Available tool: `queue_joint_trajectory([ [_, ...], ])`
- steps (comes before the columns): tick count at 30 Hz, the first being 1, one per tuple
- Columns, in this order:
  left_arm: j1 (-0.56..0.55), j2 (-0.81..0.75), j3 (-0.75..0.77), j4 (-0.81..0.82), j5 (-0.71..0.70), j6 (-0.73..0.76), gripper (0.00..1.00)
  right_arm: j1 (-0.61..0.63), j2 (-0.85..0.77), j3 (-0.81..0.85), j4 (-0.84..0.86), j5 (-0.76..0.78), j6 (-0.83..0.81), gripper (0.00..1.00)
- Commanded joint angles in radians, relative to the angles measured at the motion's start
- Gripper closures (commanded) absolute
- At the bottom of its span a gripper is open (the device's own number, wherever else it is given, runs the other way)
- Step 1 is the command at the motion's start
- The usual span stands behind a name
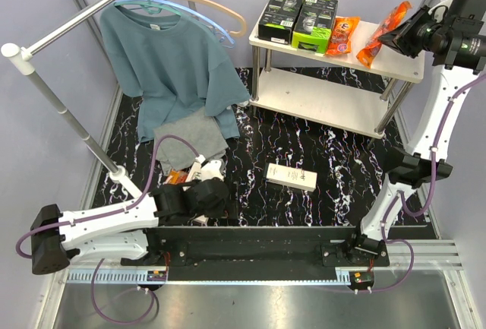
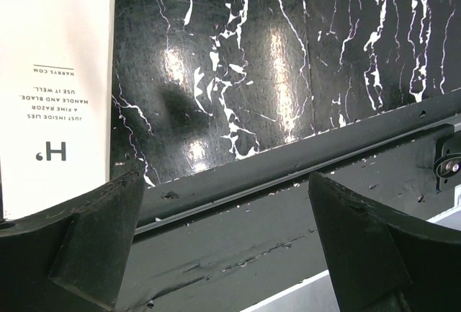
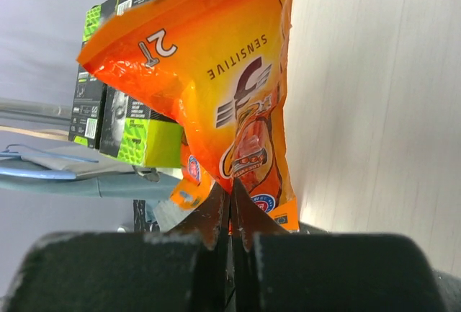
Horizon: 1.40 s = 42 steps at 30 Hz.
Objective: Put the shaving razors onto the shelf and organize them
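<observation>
The shelf [image 1: 395,67] stands at the back right. On its top board are two black-and-lime razor boxes [image 1: 298,16] and an orange razor pack [image 1: 343,34]. My right gripper [image 1: 396,34] is shut on a second orange pack [image 1: 382,34] and holds it by the edge over the top board [image 3: 374,96]; in the right wrist view, the gripper [image 3: 232,211] pinches the pack [image 3: 230,103]. A white Harry's box [image 1: 291,176] lies on the marbled mat. My left gripper [image 1: 203,198] is open and empty, low at the near edge, with another white Harry's box [image 2: 57,74] beside its left finger [image 2: 79,247].
A metal clothes rail [image 1: 76,21] with hangers and a teal T-shirt [image 1: 171,63] stands at the back left. A folded grey cloth [image 1: 190,137] and a small orange pack [image 1: 176,178] lie near the left arm. A black rail [image 2: 288,175] runs along the mat's near edge.
</observation>
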Motion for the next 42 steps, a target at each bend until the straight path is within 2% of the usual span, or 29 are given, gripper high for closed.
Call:
queue_joint_trajectory([
  [1,0.002,0.013,0.001,0.055,0.027,0.000,0.01,-0.004,0.030,0.039,0.065,-0.050,0.025,1.00],
  [13,0.002,0.032,0.013,0.061,0.030,0.003,0.01,0.002,0.091,0.031,0.090,-0.075,0.032,0.94],
  [16,0.002,0.035,0.013,0.063,0.030,0.003,0.01,0.012,0.103,0.030,0.085,-0.075,0.022,0.89],
  [17,0.002,0.035,0.013,0.063,0.030,0.005,0.01,0.016,0.108,0.022,0.082,-0.070,0.018,0.82],
  [23,0.002,0.036,0.013,0.061,0.032,0.003,0.01,0.039,0.123,0.018,0.062,-0.041,-0.012,0.73],
  [34,0.002,0.036,0.010,0.063,0.033,0.000,0.01,0.039,0.090,0.028,0.073,0.020,-0.018,0.36],
  [42,0.002,0.030,0.007,0.061,0.033,-0.003,0.01,0.039,0.030,-0.004,0.082,0.062,-0.025,0.30],
])
